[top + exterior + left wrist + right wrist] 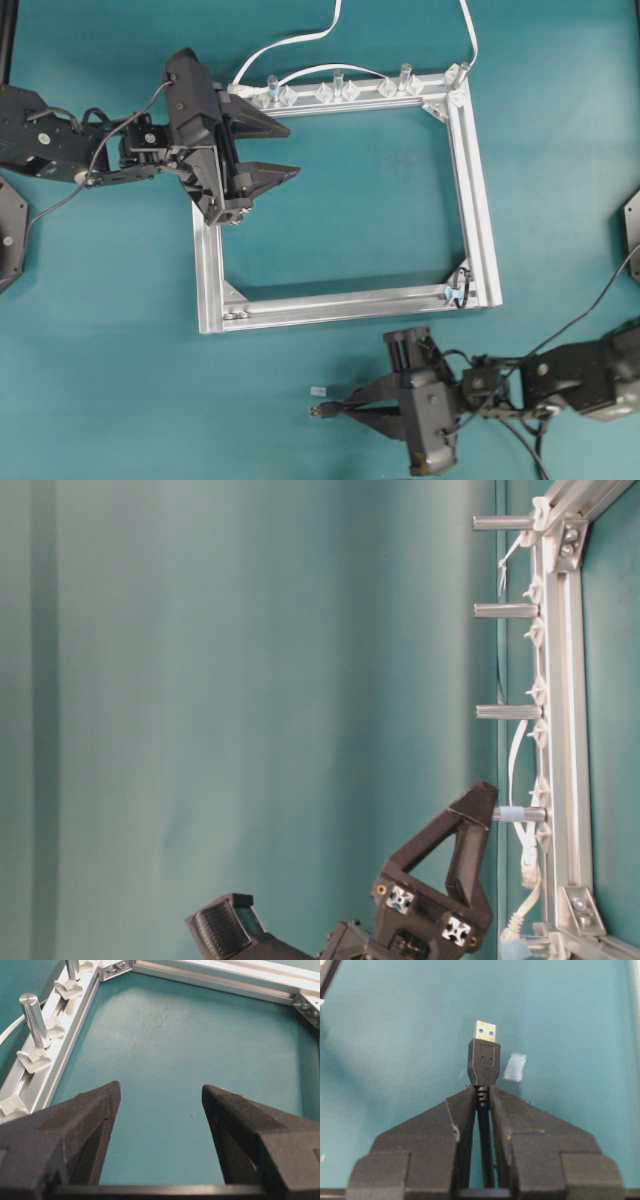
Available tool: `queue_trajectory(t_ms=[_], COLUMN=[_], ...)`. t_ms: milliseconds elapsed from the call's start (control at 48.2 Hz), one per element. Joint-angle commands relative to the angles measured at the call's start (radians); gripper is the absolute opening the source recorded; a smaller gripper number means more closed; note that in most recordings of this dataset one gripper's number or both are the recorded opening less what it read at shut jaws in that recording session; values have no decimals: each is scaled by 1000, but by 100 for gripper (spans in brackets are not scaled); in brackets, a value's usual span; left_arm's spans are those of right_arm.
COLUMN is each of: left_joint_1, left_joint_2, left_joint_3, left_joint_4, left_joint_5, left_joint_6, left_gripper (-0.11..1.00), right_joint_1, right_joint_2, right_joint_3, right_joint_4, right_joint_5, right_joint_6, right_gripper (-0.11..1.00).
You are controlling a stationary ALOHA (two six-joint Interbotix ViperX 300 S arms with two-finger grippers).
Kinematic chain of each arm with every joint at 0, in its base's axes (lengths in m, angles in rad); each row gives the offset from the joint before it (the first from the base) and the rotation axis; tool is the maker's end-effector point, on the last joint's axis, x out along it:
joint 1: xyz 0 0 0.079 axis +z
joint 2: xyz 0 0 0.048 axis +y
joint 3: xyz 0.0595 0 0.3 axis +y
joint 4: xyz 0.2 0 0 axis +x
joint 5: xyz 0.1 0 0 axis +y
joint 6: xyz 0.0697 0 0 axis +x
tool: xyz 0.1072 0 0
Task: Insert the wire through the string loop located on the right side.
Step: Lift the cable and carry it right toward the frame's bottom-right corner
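Right gripper (482, 1091) is clamping the wire (483, 1062) just behind its plug, below the frame (480, 215), well apart from the loop (458, 290). Left gripper (272, 150) is hanging with jaws apart. Risk: plug pointing away from the loop, snagging the string on approach. No legible writing.

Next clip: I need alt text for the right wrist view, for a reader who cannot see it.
The right hand is shut on the wire just behind its black plug, whose metallic tip with blue inside points away from the camera above the teal table. A small pale scrap lies on the table just right of the plug.
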Motion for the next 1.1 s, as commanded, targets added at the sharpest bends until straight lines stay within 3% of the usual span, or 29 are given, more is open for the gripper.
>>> queue_trajectory(t_ms=[0, 145, 871, 1078], left_joint_1=[-2, -2, -3, -5], left_joint_2=[-9, -11, -11, -9], left_joint_3=[-6, -6, -6, -6], left_joint_4=[5, 5, 5, 5], left_joint_5=[6, 20, 26, 43], left_joint_6=[0, -3, -3, -3], left_gripper=[68, 68, 68, 68], right_joint_1=[-11, -29, -34, -34], right_joint_2=[-77, -118, -127, -167], right_joint_3=[12, 28, 29, 78], right_joint_4=[0, 3, 3, 3], right_joint_5=[11, 21, 46, 80], right_joint_6=[-48, -95, -95, -95], right_gripper=[14, 14, 14, 14])
